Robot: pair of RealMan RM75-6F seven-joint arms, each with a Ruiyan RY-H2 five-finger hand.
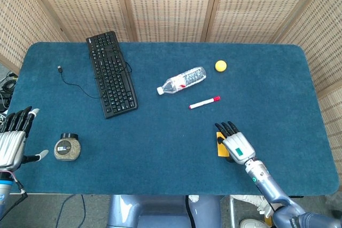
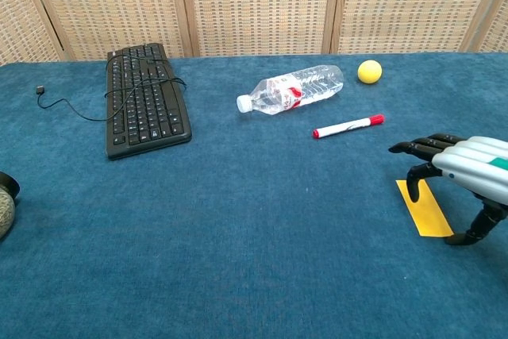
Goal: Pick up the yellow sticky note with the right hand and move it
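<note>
The yellow sticky note (image 2: 425, 209) lies flat on the blue table near its front right; in the head view only a strip of the note (image 1: 219, 146) shows beside my right hand. My right hand (image 1: 236, 146) (image 2: 464, 174) hovers over the note with its fingers spread and curved down, one fingertip close to the note's far edge and the thumb by its near corner. Nothing is held in it. My left hand (image 1: 14, 138) is raised over the table's front left edge, fingers apart and empty.
A black keyboard (image 1: 111, 73) with a trailing cable lies at the back left. A clear water bottle (image 1: 182, 80) lies on its side mid-table, a red-capped marker (image 1: 204, 102) in front of it and a yellow ball (image 1: 220, 66) behind. A small jar (image 1: 68, 147) stands next to the left hand.
</note>
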